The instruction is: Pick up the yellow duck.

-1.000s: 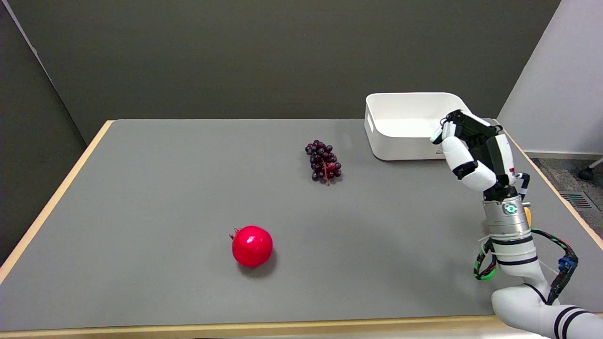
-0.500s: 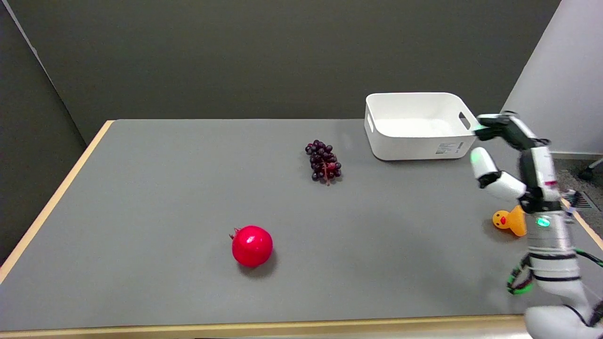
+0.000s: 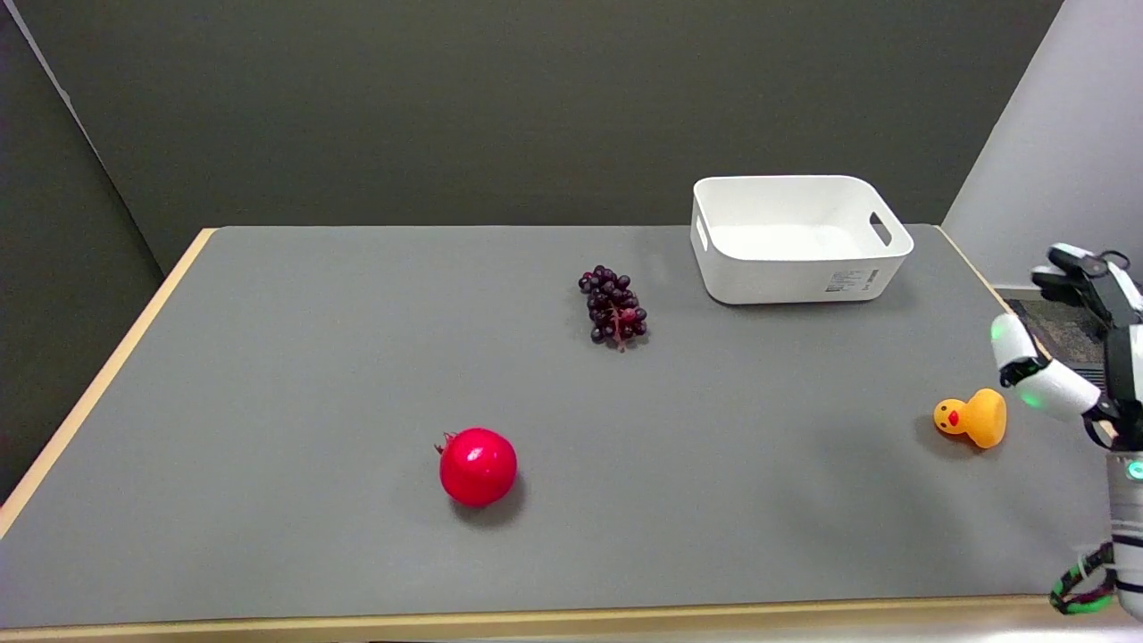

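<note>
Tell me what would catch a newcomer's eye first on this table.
The bright red pomegranate stands out most, alone on the grey table near its front edge. Next comes the yellow duck at the right side, with the right hand open in the air just beyond it, not touching. Farther back lie dark grapes and a white bin at the far right corner.

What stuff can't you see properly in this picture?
- Right hand, head view: partly cut off by the picture's right edge, so its far side is out of frame.
- White bin: its near wall hides part of the floor inside.
- Bin label: print too small to read.
- Yellow duck: its far side is turned away.
</note>
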`<act>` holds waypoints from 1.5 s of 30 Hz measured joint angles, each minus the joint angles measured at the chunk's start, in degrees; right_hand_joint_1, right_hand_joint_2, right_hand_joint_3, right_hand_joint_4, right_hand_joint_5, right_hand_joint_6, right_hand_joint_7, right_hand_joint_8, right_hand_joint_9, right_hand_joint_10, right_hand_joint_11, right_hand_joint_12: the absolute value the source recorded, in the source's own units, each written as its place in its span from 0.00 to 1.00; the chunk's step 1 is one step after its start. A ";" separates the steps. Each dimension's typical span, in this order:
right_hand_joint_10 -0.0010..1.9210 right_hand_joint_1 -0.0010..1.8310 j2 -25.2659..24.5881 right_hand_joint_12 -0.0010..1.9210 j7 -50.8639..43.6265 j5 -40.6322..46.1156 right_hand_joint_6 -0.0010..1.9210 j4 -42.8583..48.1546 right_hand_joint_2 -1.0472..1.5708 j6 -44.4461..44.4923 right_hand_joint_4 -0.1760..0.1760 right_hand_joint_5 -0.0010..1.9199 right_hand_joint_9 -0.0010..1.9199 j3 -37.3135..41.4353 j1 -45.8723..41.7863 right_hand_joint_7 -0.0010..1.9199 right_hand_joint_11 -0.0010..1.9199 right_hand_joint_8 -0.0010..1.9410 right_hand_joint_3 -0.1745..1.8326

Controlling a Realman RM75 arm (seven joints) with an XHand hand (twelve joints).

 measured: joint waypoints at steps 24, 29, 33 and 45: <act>0.51 0.26 -0.25 0.68 -8.35 12.84 0.22 -2.06 0.65 -6.34 0.34 0.12 0.16 -10.10 0.82 0.21 0.05 0.29 0.50; 0.51 0.25 -0.41 0.68 -8.84 13.70 0.22 -2.63 0.65 -8.00 0.34 0.12 0.16 -11.31 1.60 0.21 0.04 0.29 0.49; 0.51 0.25 -0.53 0.67 -9.11 14.21 0.22 -3.26 0.65 -9.30 0.34 0.12 0.16 -12.31 2.24 0.21 0.04 0.29 0.49; 0.52 0.25 -1.01 0.67 -9.25 14.89 0.22 -5.55 0.65 -11.95 0.35 0.12 0.16 -14.80 5.18 0.22 0.04 0.29 0.50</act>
